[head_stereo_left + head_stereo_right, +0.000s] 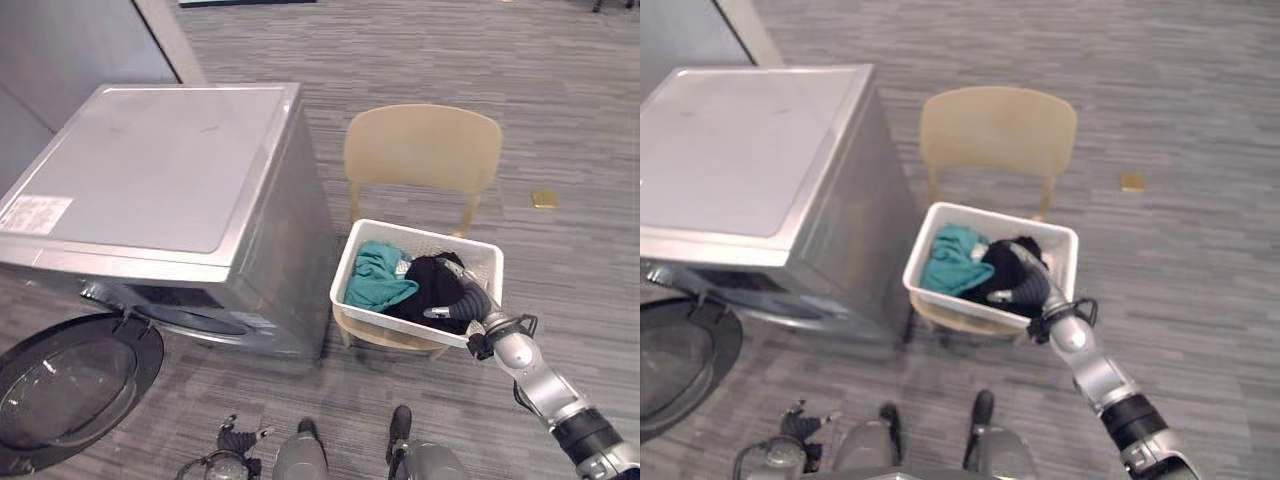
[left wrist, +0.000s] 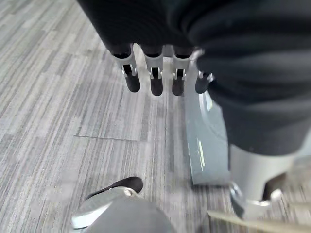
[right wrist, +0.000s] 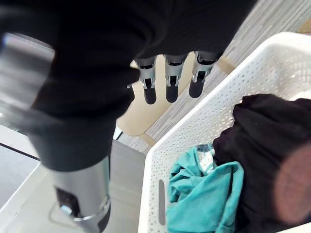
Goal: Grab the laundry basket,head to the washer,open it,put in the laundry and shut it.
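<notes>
Two steps done: basket beside washer, door open. Right hand over clothes, fingers relaxed, empty. Left hand slack, idle. Loading, shutting remain.

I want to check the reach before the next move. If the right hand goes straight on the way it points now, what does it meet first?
Most likely the washer's side, past the white basket: the right hand reaches over the near rim, aimed at it. Depth is uncertain.

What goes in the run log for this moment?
washer door open | basket on chair, clothes inside | right hand open over basket | left hand open, idle
</notes>
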